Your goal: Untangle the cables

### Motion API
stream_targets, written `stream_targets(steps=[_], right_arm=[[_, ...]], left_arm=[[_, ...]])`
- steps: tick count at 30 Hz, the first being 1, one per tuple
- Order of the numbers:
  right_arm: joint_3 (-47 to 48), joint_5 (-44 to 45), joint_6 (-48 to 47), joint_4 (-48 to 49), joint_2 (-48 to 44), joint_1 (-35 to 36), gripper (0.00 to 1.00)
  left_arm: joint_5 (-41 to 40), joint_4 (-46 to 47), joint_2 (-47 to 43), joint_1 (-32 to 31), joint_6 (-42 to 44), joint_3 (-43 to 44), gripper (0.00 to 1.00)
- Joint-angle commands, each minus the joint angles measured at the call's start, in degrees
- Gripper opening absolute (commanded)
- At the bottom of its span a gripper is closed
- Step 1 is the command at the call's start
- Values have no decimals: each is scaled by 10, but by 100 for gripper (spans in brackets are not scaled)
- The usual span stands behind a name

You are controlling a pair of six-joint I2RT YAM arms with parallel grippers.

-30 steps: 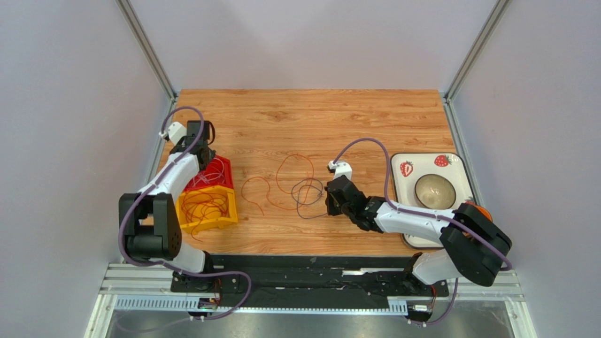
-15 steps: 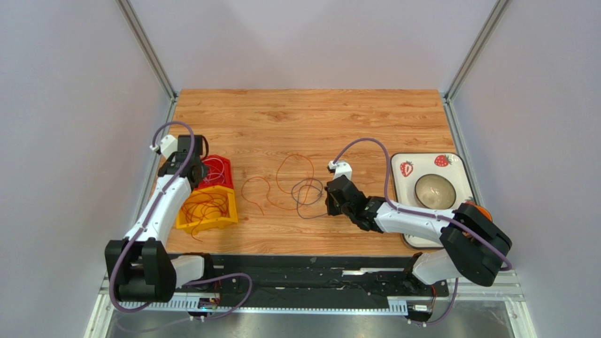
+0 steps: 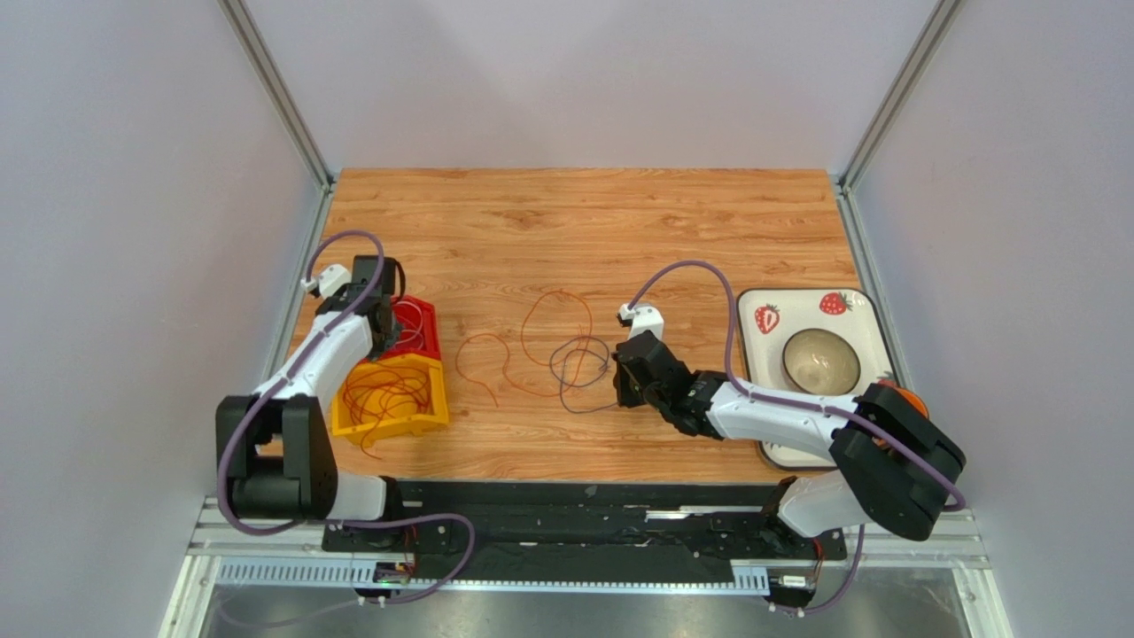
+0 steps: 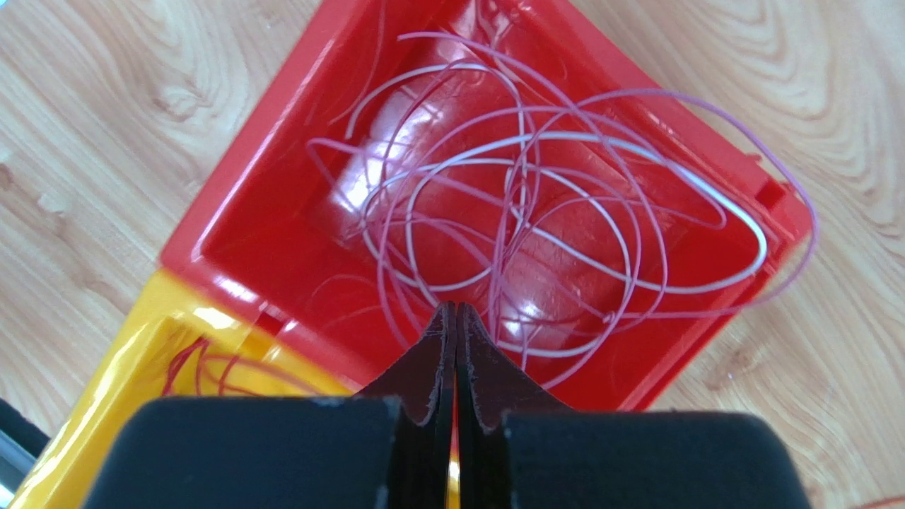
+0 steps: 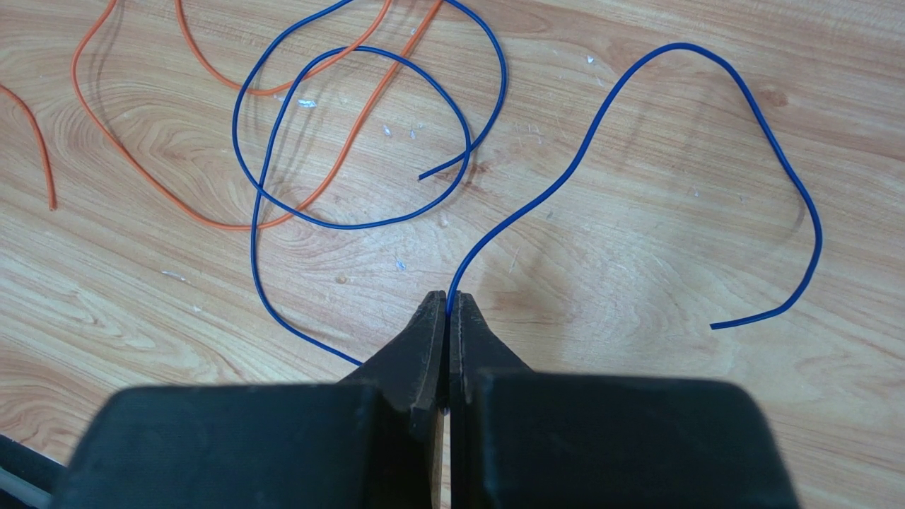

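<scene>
— What's the build like?
— The left arm (image 3: 317,356) and right arm (image 3: 779,419) match: white shells on the links, bulky black joints.
— Any wiring?
— A lilac hose (image 3: 691,263) arcs off each, ending in a small white plug (image 3: 644,318).
— And the tips?
— The fingers (image 5: 421,350) are matte black, tapering to thin points from blocky black bodies along the bottom of both wrist views.

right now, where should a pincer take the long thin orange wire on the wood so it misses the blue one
Take the long thin orange wire on its far arc, where it lies alone on bare wood, coming straight down from above. Nearer, the thin blue wire, pinched in the right pincer, crosses it.
</scene>
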Motion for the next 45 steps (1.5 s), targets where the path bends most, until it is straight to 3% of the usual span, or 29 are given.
stream_targets(steps=[1,14,19,26,28,33,37,39,40,41,43,45], right_arm=[[17,3,-8,20,5,-1,0],[31,2,-9,16,21,-1,0],[33,3,-9,17,23,-1,0],[38,3,-9,-2,28,-1,0],[38,4,-9,-2,28,-1,0],[38,5,-9,-3,28,-1,0],[36,7,-6,-3,24,0,0],[34,6,-6,-2,21,0,0],[31,6,-5,-3,18,0,0],[31,6,-5,-1,17,0,0],[28,6,-5,1,14,0,0],[26,4,-5,2,12,0,0]], left_arm=[[1,28,45,3,2,31,0],[6,56,148,3,23,106,0],[14,18,185,3,9,162,0],[65,51,98,3,27,102,1],[70,44,64,3,36,97,8],[88,28,10,1,68,82,12],[39,-2,-15,-21,66,80,12],[11,-25,-28,-20,47,69,18],[6,-34,-32,-20,40,67,35],[2,-47,-38,-20,24,57,43],[7,-52,-62,-20,-11,38,52],[14,-52,-90,-20,-33,3,53]])
